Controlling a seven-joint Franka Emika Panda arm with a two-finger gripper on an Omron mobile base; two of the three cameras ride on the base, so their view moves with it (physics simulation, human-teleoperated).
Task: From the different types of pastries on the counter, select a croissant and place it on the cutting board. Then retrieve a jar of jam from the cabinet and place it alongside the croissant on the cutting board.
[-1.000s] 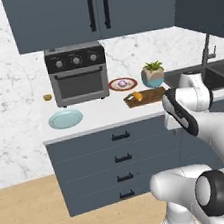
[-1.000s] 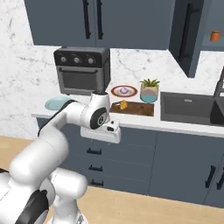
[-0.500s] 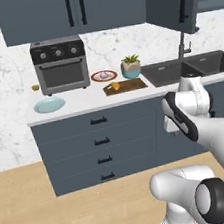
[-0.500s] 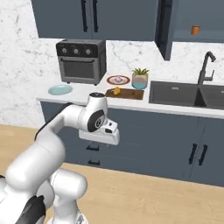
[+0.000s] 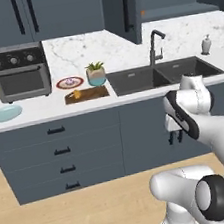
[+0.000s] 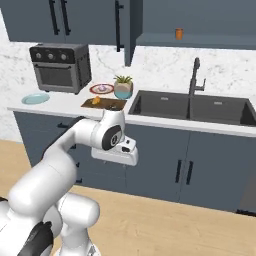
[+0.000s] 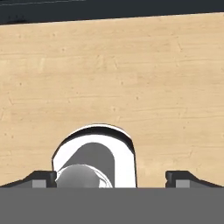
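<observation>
From behind the arm's left we look forward and slightly down across the tabletop (image 5: 43,111), with the toaster oven (image 5: 18,71) far left and the sink (image 5: 164,74) ahead. From behind its right we face the same tabletop (image 6: 70,106), oven (image 6: 60,67) and sink (image 6: 192,107), standing equally far back. Both views share the cutting board (image 5: 86,94) (image 6: 104,103), the potted plant (image 5: 96,74) (image 6: 123,87) and the wall cabinet (image 5: 40,15) (image 6: 65,20). Our hand camera points straight down, high above the wooden floor (image 7: 113,74), between the tips of the spread claw (image 7: 111,179).
</observation>
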